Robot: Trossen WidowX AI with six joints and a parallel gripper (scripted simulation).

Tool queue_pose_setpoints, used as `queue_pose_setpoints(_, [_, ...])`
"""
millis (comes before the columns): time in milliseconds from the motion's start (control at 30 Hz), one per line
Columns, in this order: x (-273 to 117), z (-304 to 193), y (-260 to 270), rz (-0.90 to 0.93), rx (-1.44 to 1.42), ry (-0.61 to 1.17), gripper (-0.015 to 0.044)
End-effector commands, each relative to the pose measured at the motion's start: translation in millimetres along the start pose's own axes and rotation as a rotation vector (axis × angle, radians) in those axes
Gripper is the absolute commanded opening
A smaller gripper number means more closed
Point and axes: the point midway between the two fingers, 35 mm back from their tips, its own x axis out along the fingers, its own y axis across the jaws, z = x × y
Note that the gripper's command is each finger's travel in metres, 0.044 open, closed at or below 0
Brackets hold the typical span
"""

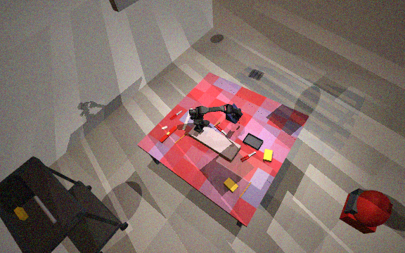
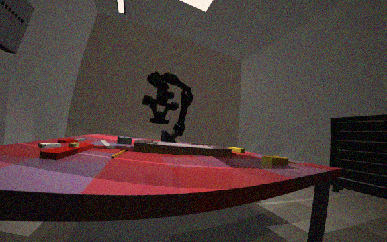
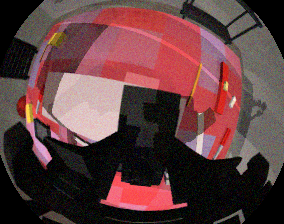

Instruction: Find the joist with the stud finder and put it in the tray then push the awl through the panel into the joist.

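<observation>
My gripper [image 1: 200,126] [image 2: 160,113] [image 3: 146,132] is shut on the stud finder [image 1: 198,129] [image 2: 159,119] [image 3: 138,102], a dark block raised above the table near one end of the pale floor panel [image 1: 211,141] [image 2: 180,148] [image 3: 88,105]. No lit display shows on it. The dark tray [image 1: 253,141] lies beyond the panel's other end. One red-handled tool [image 1: 221,129] lies beside the panel, another red-handled tool [image 1: 248,157] near the tray, and a third red-handled tool [image 1: 176,114] [image 3: 222,143] at the far left. I cannot tell which is the awl. The joist is hidden.
A red bar [image 1: 168,134] [image 2: 66,150] [image 3: 222,90] lies on the left with a small white piece [image 1: 164,128] [image 2: 50,145] [image 3: 233,101]. A yellow pencil [image 1: 181,138] [image 2: 119,153] [image 3: 197,82] lies by the panel. Yellow blocks [image 1: 268,155] [image 1: 230,184] lie on the right and front.
</observation>
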Motion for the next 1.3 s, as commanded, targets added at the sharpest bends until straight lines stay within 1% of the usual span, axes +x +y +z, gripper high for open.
queue_pose_setpoints(0, [-5,16,31,-0.005,-0.081,-0.009,0.0])
queue_pose_setpoints(333, [-3,38,108,0.009,-0.254,0.001,0.0])
queue_pose_setpoints(633, [0,44,179,0.032,-0.411,0.006,0.0])
queue_pose_setpoints(933, [2,37,247,0.064,-0.567,0.008,0.0])
queue_pose_setpoints(1267, [3,16,319,0.111,-0.74,0.006,0.0])
